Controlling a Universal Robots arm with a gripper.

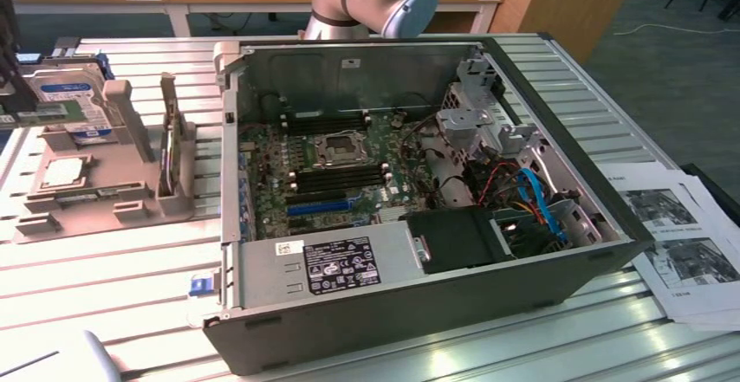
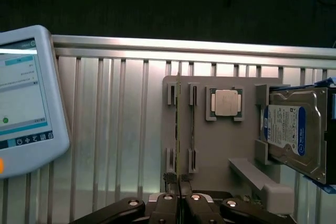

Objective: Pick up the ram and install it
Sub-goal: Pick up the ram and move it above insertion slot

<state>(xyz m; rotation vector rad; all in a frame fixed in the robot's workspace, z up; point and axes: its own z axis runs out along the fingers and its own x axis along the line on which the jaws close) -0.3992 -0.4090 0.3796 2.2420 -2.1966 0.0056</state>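
Note:
The ram (image 1: 172,152) is a thin green stick held in my gripper above a grey holder (image 1: 104,202) on the exterior view's left. In the wrist view the ram (image 2: 178,129) shows edge-on as a narrow line across the holder (image 2: 220,148). My gripper (image 2: 177,178) hangs well above the holder. Its black fingertips (image 2: 169,178) are closed on the ram. The open computer case (image 1: 555,265) lies beside the holder, with its motherboard (image 1: 335,178) and black memory slots exposed.
On the holder rest a silver hard drive (image 2: 294,129) with a blue-white label and a square processor chip (image 2: 226,102). A tablet-like pendant (image 2: 26,103) lies on the slatted metal table (image 2: 115,129). Printed papers (image 1: 682,248) sit at the exterior view's right. A blue slot strip (image 1: 318,207) is on the motherboard.

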